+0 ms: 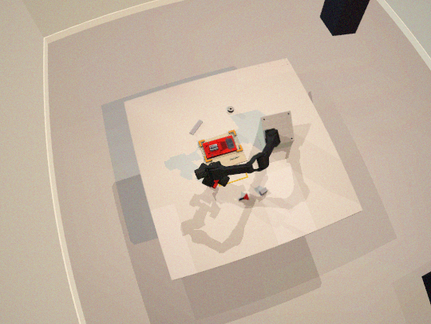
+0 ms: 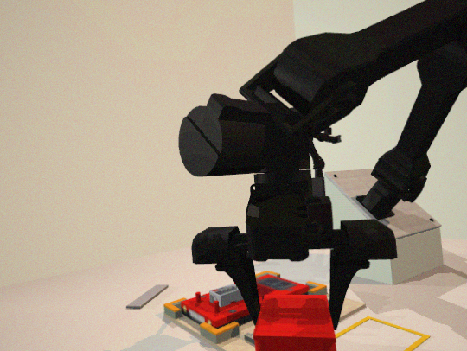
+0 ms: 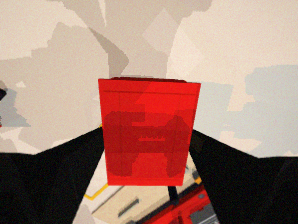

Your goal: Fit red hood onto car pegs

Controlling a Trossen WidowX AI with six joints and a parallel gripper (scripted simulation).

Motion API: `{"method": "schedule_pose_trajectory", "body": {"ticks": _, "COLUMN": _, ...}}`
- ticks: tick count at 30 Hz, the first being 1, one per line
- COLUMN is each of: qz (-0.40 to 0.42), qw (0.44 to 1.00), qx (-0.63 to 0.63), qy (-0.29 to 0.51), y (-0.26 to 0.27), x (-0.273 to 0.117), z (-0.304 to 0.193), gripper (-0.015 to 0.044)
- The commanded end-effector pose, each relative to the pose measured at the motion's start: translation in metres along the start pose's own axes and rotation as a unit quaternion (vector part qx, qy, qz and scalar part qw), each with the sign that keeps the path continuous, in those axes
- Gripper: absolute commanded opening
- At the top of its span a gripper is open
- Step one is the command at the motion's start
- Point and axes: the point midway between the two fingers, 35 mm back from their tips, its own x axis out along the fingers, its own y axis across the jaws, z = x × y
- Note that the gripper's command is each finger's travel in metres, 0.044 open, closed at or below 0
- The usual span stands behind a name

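The red hood [image 1: 215, 184] [image 2: 296, 317] [image 3: 150, 100] is between the fingers of my gripper [image 2: 297, 325] [image 3: 147, 131], which is shut on its two sides. The hood is held above the table, roof up, in front of the jig; its corner holes are hidden. The red chassis [image 1: 217, 152] [image 2: 239, 312] [image 3: 172, 215] sits in the jig [image 1: 233, 132] [image 2: 355, 305] [image 3: 112, 204] with orange corners. The grey engine block [image 1: 214, 147] [image 2: 225, 295] stands on its deck. Two red pegs show clearly in the exterior view; the far pegs are hard to make out.
A yellow outline [image 1: 238, 179] [image 2: 395, 327] lies beside the jig. A flat grey bar [image 1: 195, 127] [image 2: 147, 296] and a small wheel-like part [image 1: 230, 108] lie behind it. A red-and-black piece [image 1: 245, 197] and a grey block [image 1: 261, 190] lie in front. The arm's pedestal [image 1: 279, 120] [image 2: 417, 257] stands to the right.
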Motion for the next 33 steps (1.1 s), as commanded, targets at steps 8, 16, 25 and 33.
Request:
{"method": "schedule_pose_trajectory", "body": {"ticks": 8, "qz": -0.001, "qw": 1.000, "qx": -0.005, "qy": -0.005, "y": 0.001, "x": -0.032, "z": 0.003, "gripper": 0.0000}}
{"method": "schedule_pose_trajectory", "body": {"ticks": 16, "qz": -0.002, "qw": 1.000, "qx": 0.006, "qy": -0.001, "y": -0.003, "x": -0.033, "z": -0.002, "gripper": 0.0000}}
{"method": "schedule_pose_trajectory", "body": {"ticks": 25, "qz": -0.009, "qw": 0.996, "qx": 0.092, "qy": 0.003, "y": -0.045, "x": -0.035, "z": -0.044, "gripper": 0.0000}}
{"method": "schedule_pose_trajectory", "body": {"ticks": 33, "qz": -0.013, "qw": 0.985, "qx": 0.170, "qy": 0.004, "y": -0.076, "x": -0.037, "z": -0.085, "gripper": 0.0000}}
